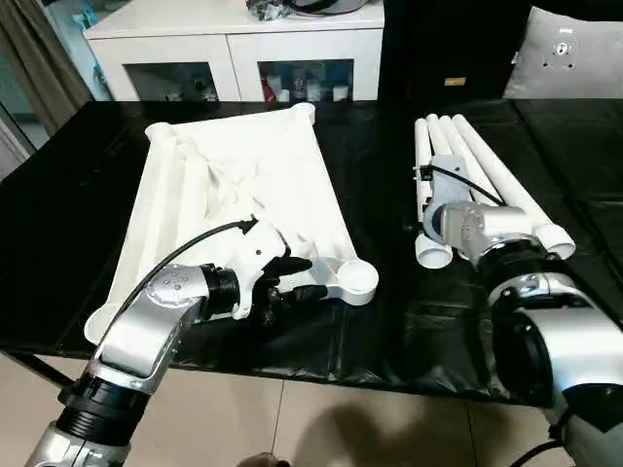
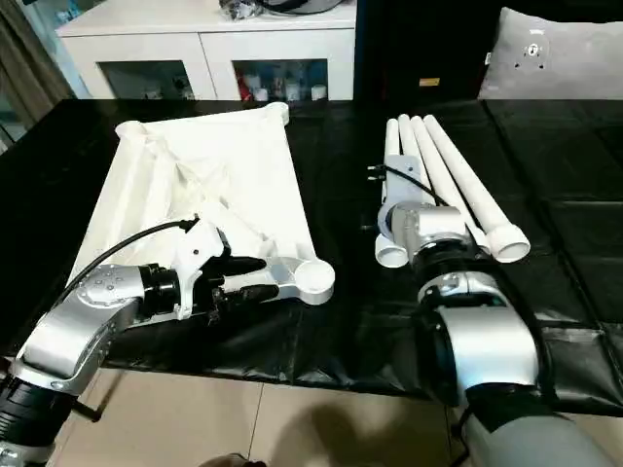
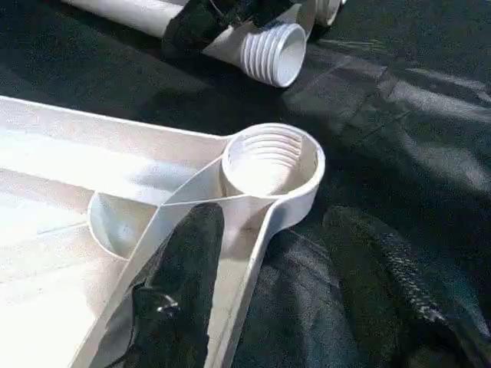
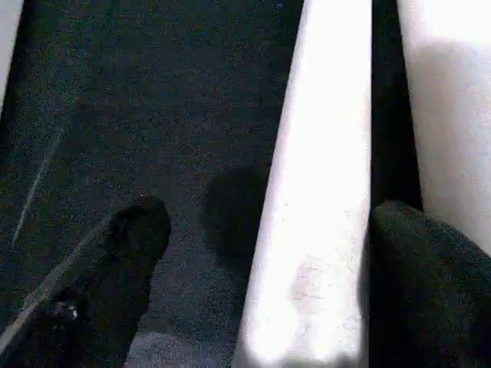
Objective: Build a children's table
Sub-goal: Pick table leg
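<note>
1. left hand [image 1: 284,277] open around the near edge of the upturned tabletop [image 1: 234,185], one finger [image 3: 180,284] inside the rim, beside the corner socket [image 3: 268,165].
2. right hand [image 4: 253,284] spread wide, straddling one leg [image 4: 318,192], not closed on it.
3. four legs [image 1: 477,180] lie side by side on the black desk [image 1: 380,165], right of the tabletop.

Indoor room, home-like or a staged living space used for robot trials. Low table [image 1: 389,350] draped in creased black sheeting stands on beige tiled floor [image 1: 321,418]. Behind it, white sideboard [image 1: 234,44] with glass doors, small items on its shelves. Grey cushion [image 1: 569,53] on dark seating at right; curtain [image 1: 39,58] at left.
</note>
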